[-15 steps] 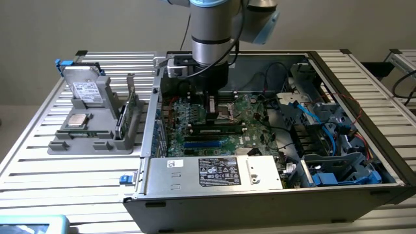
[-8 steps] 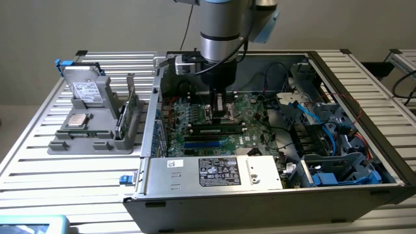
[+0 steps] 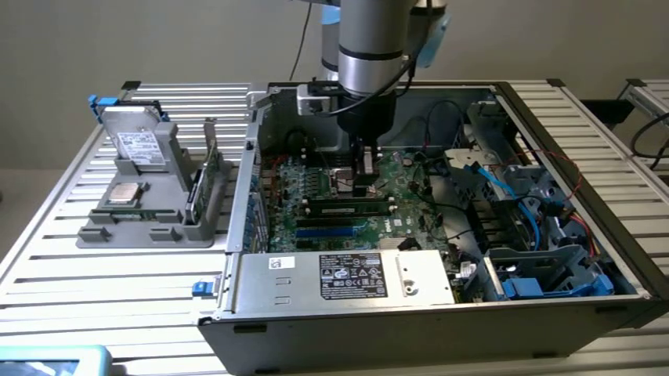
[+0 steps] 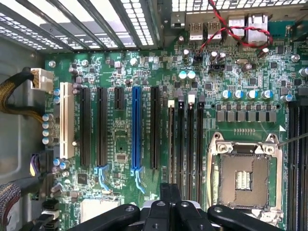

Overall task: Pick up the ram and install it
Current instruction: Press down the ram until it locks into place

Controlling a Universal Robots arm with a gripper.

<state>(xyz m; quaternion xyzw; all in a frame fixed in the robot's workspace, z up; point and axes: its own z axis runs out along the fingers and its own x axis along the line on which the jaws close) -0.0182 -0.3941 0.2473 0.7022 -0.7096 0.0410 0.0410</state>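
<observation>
A slatted metal tabletop (image 3: 63, 258) carries everything, and the open computer case (image 3: 345, 313) lies on its side on it so the motherboard (image 4: 125, 82) faces up for work from above. On the exterior view's left, just beside the case, stands a grey parts stand (image 3: 146, 211) holding a drive and a square silver processor chip (image 3: 128, 193), with thin boards upright in its slots.

The robot arm (image 3: 371, 47) reaches straight down through the open side. Its tool (image 3: 365, 186) hangs just over the memory slots (image 4: 185, 130), fingers drawn together; I see nothing pinched between them. Right under it the ram (image 3: 348, 210) lies lengthwise in one of the slots on the board, seemingly seated, though I can't tell if the latches have caught.

Room is tight. The case walls (image 3: 251, 172) box the arm in, the empty processor socket (image 4: 243, 178) sits just beside the slots, and loose blue and black cables (image 3: 502, 188) crowd the exterior view's right.
</observation>
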